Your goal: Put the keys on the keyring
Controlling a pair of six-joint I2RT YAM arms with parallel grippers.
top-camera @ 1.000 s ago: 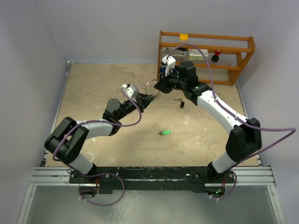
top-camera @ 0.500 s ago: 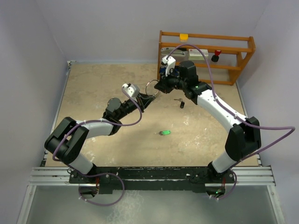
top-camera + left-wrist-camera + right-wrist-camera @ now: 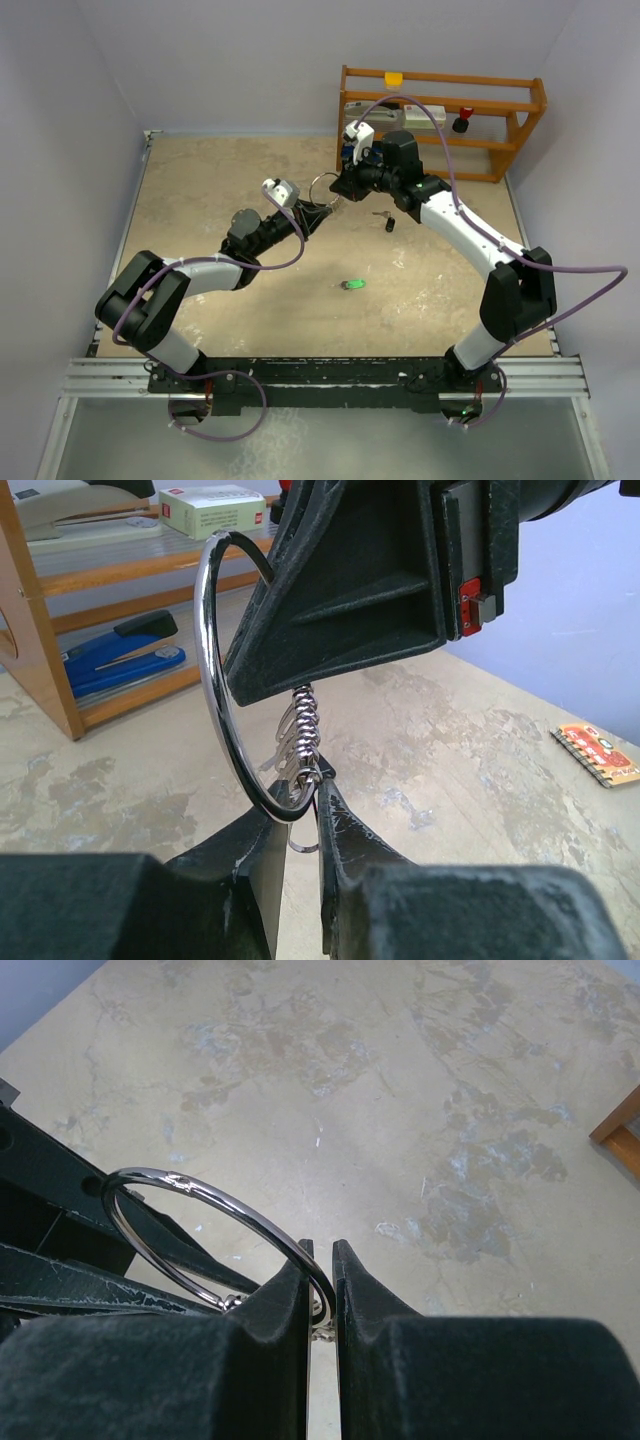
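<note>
One green key (image 3: 351, 285), one black key (image 3: 389, 224), one keyring (image 3: 207, 670), one rack (image 3: 440, 79).

Your top external view looks down from above and behind the arm bases, far enough back to take in both arms. Your left wrist camera sits just behind the left gripper (image 3: 305, 795) and looks along its fingers, very near. Your right wrist camera looks past the right gripper (image 3: 320, 1250) onto the tabletop (image 3: 400, 1110). All three views share the keyring (image 3: 207, 680) between the grippers.
</note>
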